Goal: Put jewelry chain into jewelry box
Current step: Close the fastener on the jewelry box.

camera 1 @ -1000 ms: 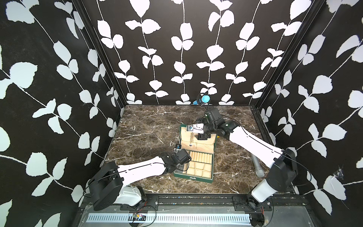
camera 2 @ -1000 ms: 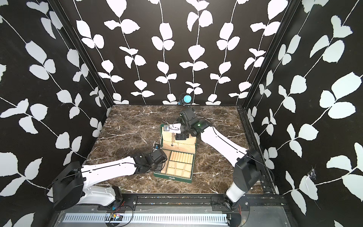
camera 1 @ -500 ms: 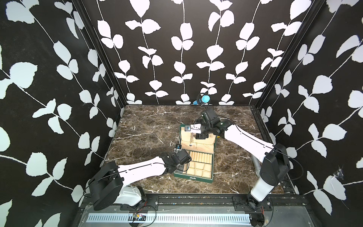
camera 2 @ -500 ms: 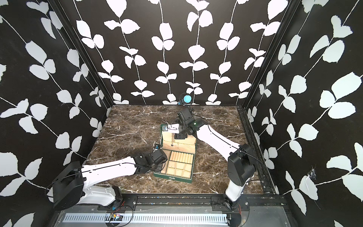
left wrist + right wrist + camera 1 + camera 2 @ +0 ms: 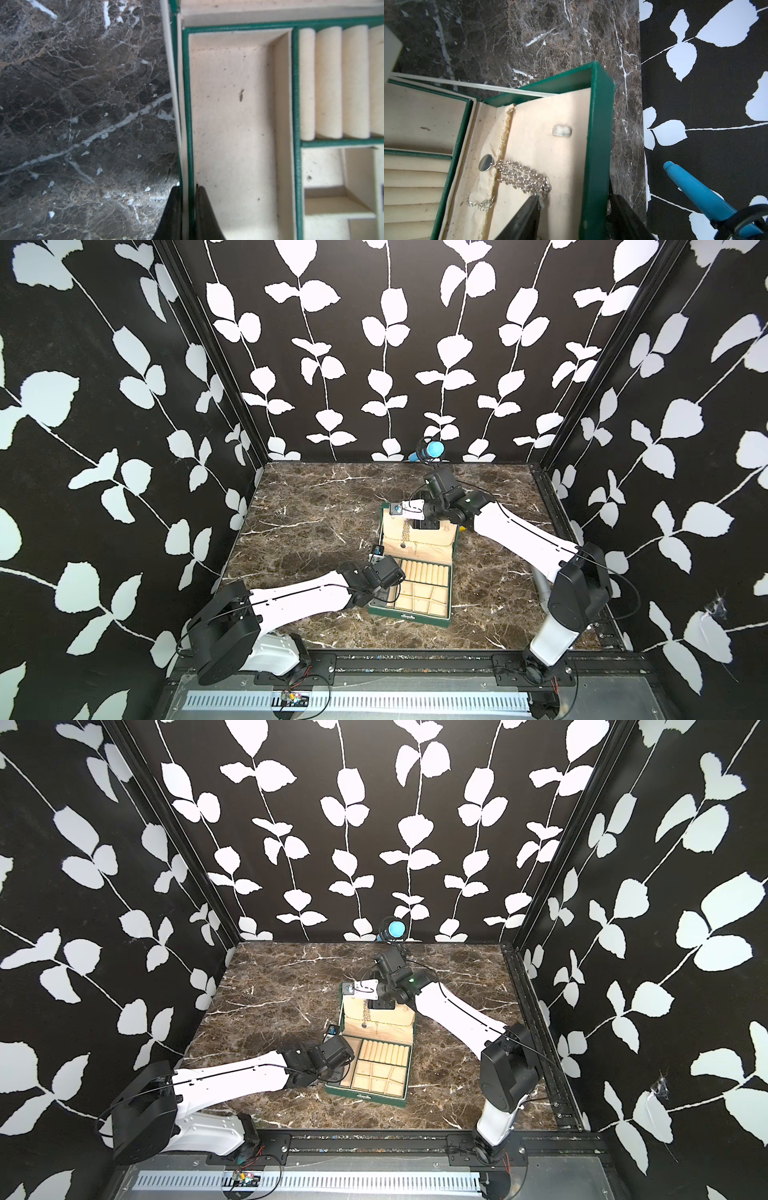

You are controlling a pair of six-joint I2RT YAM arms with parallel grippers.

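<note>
The dark green jewelry box [image 5: 409, 616] [image 5: 365, 1096] stands open mid-table, its cream-lined lid [image 5: 598, 135] leaning back. The pale jewelry chain [image 5: 521, 178] [image 5: 407, 531] [image 5: 365, 1013] lies bunched on the lid's lining beside a round metal disc [image 5: 485, 162]. My right gripper [image 5: 577, 197] [image 5: 424, 524] is open astride the lid's far rim. One finger [image 5: 529, 216] is inside, touching the chain's end; the other is outside the rim. My left gripper [image 5: 188, 207] [image 5: 384, 595] is shut on the box's side wall [image 5: 188, 104], next to an empty long compartment.
A blue pen-like object [image 5: 428, 450] [image 5: 695, 193] lies against the back wall behind the lid. A grey tube [image 5: 540, 585] lies on the marble table near the right arm's base. Patterned walls close in three sides.
The right gripper's jaws have narrowed around the lid's rim, and the right arm has shifted slightly toward the back left. The left arm and the box have not moved.
</note>
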